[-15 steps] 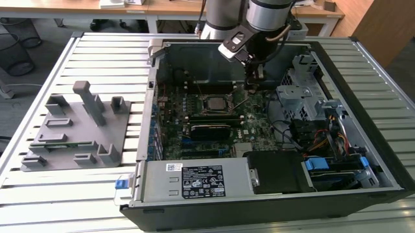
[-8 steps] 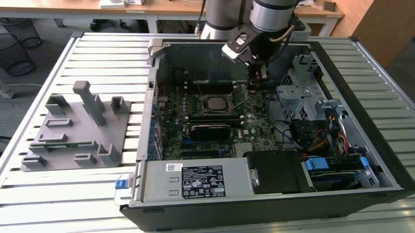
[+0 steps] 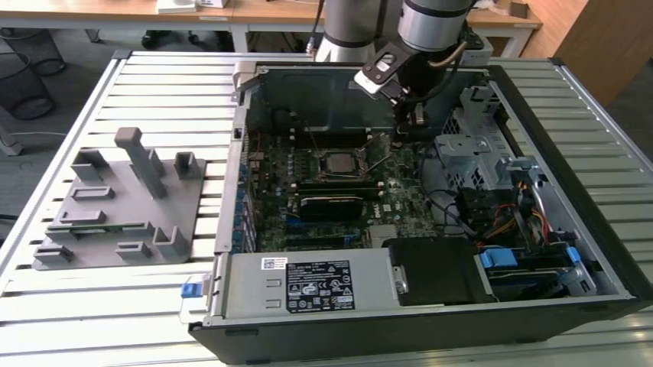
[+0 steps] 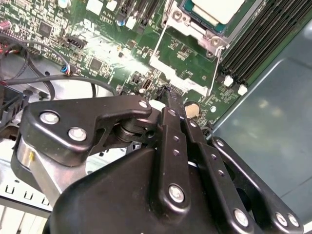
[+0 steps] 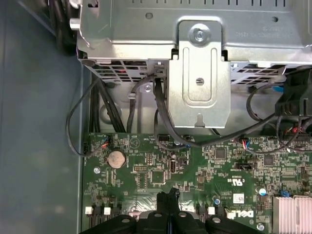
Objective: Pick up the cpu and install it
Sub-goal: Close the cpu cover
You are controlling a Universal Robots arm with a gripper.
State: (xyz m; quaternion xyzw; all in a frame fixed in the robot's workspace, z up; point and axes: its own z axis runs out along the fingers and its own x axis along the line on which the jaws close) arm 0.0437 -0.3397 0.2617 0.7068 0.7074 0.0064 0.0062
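Observation:
The cpu [image 3: 337, 162] lies in its socket in the middle of the green motherboard [image 3: 400, 191] inside the open computer case, its silver top facing up. In the second wrist view the cpu [image 4: 217, 9] sits in the socket with the metal frame [image 4: 181, 54] swung open beside it and the thin lever raised. My gripper [image 3: 417, 119] hangs over the board to the exterior view's right of the socket, apart from the chip. Its black fingers are shut together with nothing between them in both wrist views [image 4: 168, 92] [image 5: 168, 196].
A metal drive cage [image 5: 200, 73] with black cables [image 5: 161, 117] stands just past the board's edge. Memory slots [image 4: 263, 39] run beside the socket. A grey fixture [image 3: 112, 206] on the slatted table holds a green memory stick [image 3: 97, 227]. The power supply [image 3: 306, 287] fills the case's near end.

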